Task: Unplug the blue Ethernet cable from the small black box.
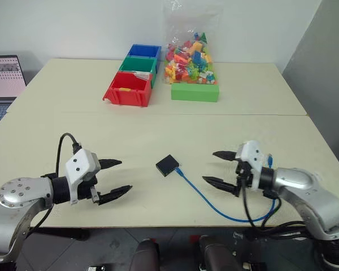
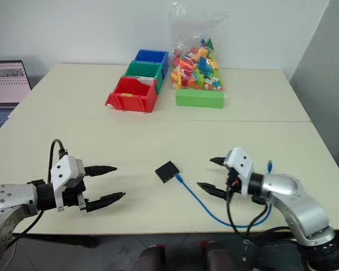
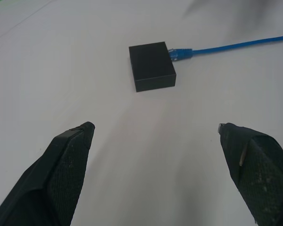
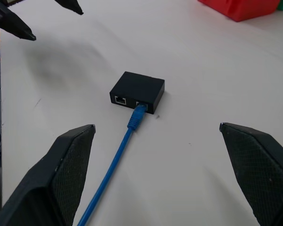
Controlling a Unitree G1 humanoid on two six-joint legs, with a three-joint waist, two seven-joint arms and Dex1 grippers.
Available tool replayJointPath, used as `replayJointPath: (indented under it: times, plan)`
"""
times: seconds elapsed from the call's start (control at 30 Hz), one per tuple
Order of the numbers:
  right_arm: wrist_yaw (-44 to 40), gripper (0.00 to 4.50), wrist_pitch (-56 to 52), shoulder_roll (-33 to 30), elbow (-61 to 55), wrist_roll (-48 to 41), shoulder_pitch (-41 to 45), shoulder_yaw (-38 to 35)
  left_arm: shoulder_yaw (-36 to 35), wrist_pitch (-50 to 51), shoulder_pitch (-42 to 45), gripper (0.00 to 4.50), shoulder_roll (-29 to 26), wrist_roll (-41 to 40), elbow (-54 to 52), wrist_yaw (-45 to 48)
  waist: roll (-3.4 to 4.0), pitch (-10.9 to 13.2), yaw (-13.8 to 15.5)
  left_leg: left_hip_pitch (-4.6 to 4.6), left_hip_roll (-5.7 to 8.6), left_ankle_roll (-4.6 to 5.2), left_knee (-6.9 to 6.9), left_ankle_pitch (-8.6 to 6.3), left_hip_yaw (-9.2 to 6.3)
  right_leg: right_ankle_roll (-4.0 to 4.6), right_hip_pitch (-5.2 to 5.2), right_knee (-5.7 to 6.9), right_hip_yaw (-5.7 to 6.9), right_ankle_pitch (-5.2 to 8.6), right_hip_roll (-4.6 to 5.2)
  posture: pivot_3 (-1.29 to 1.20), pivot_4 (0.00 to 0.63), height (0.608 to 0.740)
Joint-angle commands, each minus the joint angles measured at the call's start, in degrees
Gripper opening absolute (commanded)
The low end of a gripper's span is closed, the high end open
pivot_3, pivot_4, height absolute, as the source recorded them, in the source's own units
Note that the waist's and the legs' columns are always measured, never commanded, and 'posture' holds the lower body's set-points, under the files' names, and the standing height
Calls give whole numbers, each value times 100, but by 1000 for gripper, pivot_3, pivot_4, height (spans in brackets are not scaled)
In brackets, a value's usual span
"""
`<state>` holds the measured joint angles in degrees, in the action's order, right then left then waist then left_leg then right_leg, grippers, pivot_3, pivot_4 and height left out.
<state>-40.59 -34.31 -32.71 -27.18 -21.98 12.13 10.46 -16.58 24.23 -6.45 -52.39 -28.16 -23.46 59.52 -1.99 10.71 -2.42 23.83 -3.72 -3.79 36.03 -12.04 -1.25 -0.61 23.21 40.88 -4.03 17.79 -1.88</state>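
Two grippers flank the small black box (image 1: 167,165) on the bench (image 1: 158,130), fingers spread apart, holding nothing.

Between the left gripper (image 1: 116,179) and the right gripper (image 1: 221,168) the box lies flat, clear of both sets of fingers, a little nearer the right pair. One plug of the blue Ethernet cable (image 1: 214,207) sits in a port on the box's side facing the right gripper, next to a free port. From there the cable runs across the bench, passing under the right fingers (image 4: 68,172) and looping back toward that arm.
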Motion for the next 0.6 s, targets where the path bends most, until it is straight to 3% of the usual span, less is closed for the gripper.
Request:
replayJointPath:
  times: [0.03, 0.13, 0.43, 0.53, 0.6]
  plan:
    - [635, 4471, 112, 514, 348, 707, 220, 632, 4, -141, 22, 4500, 33, -143, -112, 169, 0, 0, 0, 0, 0, 0, 0, 0, 0, 0, 0, 0, 0, 0, 0, 0, 150, 740]
    - [1085, 4471, 96, 1073, 763, 1120, 393, 959, 64, -191, -19, 4500, 30, -113, -120, 235, 2, 1, -2, 1, -1, 0, 0, 0, 0, 0, 2, 0, 0, 0, 0, 0, 150, 740]
    - [1430, 4471, -295, 1576, 1171, 1713, 538, 1452, 94, -112, -27, 4500, 8, -173, -99, 325, -1, -1, 3, 2, -1, 0, -1, 0, 0, 1, 3, 1, 0, 0, 1, 0, 150, 740]
    - [1474, 4025, -272, 1618, 1227, 1885, 569, 1520, 119, -147, -22, 4500, 39, -143, -81, 310, -2, -2, 2, 1, 0, 0, 0, 0, 1, 1, 3, 1, 0, 0, 1, 0, 150, 740]
    - [1486, 3468, -262, 1634, 1266, 1944, 593, 1538, 134, -161, -10, 4500, 55, -134, -68, 303, -2, -2, 1, 0, -1, 0, -1, 0, 0, 1, 3, 1, 0, 0, 0, 0, 150, 740]
